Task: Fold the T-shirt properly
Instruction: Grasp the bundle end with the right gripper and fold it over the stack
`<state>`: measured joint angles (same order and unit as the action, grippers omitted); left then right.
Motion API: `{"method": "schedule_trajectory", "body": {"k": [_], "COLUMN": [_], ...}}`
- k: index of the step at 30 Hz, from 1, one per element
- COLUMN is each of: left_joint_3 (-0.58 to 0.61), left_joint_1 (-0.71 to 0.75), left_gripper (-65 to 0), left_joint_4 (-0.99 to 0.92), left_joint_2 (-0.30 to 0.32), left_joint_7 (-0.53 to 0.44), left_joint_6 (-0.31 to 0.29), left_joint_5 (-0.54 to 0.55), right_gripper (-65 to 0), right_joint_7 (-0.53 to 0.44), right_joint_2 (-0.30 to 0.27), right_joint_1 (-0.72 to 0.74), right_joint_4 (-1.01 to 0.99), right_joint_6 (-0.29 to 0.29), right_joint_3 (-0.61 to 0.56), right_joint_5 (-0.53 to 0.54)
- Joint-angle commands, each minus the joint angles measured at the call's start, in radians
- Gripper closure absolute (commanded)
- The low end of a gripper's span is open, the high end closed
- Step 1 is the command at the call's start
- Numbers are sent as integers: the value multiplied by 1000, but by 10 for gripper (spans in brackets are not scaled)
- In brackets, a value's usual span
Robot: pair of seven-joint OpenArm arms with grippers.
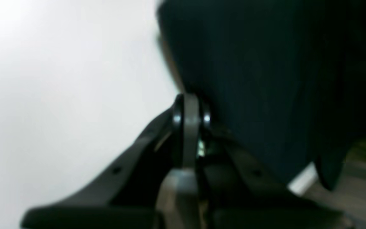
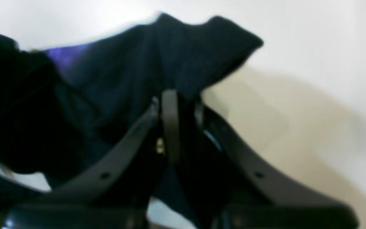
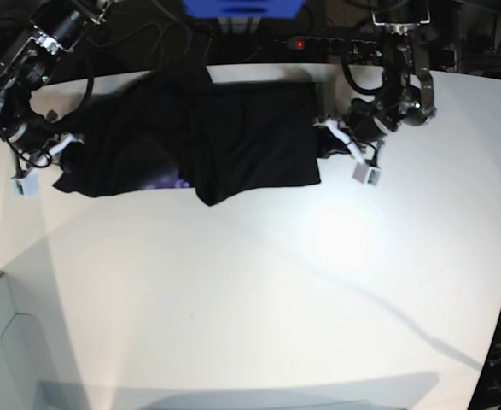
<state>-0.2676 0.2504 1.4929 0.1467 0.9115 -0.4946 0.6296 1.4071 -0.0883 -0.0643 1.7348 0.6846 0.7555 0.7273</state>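
The black T-shirt [image 3: 233, 141] lies stretched across the far part of the white table [image 3: 276, 299], with a small purple patch [image 3: 169, 181] at its front edge. My left gripper [image 3: 323, 137] is shut on the shirt's right edge. In the left wrist view its closed fingers [image 1: 191, 98] meet the black fabric [image 1: 265, 79]. My right gripper [image 3: 62, 158] is shut on the shirt's left edge. In the right wrist view the fabric [image 2: 122, 73] drapes up over the closed gripper [image 2: 175, 93], with purple print [image 2: 64, 55] showing at the upper left.
A blue object [image 3: 241, 8], a power strip with a red light [image 3: 297, 43] and cables stand behind the table's far edge. A lower grey surface [image 3: 11, 342] borders the table's front left corner.
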Motion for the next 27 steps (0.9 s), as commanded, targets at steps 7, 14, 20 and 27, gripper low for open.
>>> {"method": "schedule_trajectory", "body": {"k": [7, 14, 20, 27], "left_joint_3": [37, 37, 37, 37], "left_joint_1": [13, 16, 19, 19], "left_gripper": [0, 0, 0, 0], "left_joint_4": [-71, -71, -73, -74], "left_joint_2": [6, 12, 15, 15], "left_joint_7": [37, 33, 28, 28], "left_joint_6": [38, 38, 38, 38], "left_joint_5": [-104, -109, -112, -112], "right_gripper": [0, 0, 0, 0], "right_joint_7": [-11, -11, -11, -11], "right_joint_2": [71, 97, 140, 146], "right_joint_1": [-96, -121, -116, -114], "right_joint_4": [281, 299, 302, 302], "right_joint_6": [14, 14, 14, 14], "right_joint_3": [-150, -287, -299, -298], "right_joint_5": [27, 27, 104, 312]}}
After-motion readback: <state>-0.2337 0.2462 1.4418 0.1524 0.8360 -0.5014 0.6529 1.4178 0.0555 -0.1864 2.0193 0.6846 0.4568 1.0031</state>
